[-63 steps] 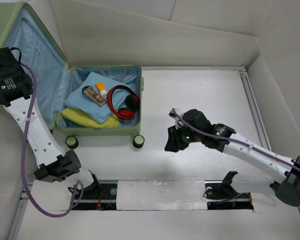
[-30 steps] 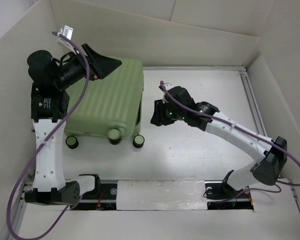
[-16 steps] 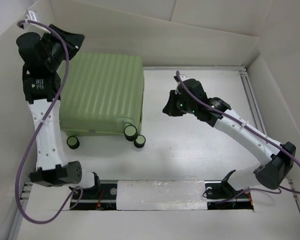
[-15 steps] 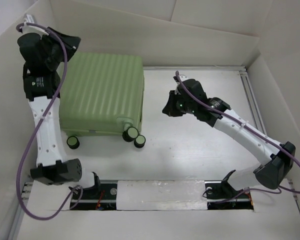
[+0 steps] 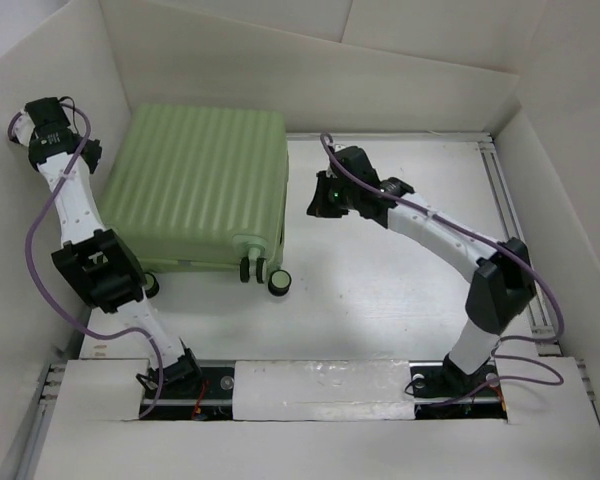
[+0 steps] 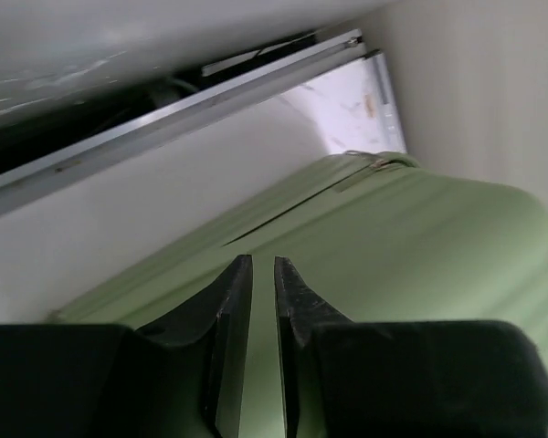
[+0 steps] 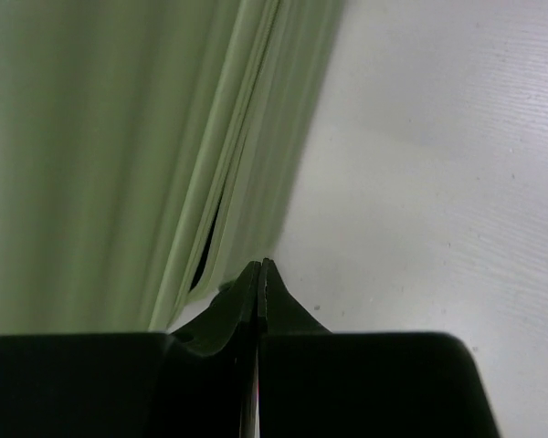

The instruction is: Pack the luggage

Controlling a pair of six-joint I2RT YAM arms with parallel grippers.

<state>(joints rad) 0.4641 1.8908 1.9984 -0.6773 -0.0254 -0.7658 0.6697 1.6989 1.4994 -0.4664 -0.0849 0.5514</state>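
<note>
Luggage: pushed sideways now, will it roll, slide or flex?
Probably slides: the luggage lies flat, wheels at its near edge, not underneath. Ribbed hard shell likely stays stiff. The seam shows a gap, so it may pop open.

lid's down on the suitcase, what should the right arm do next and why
Probably nudge the shut right gripper toward the luggage and press the lid down along that edge. The seam just beside its tips shows a dark gap, so the two shells do not look fully closed yet.
</note>
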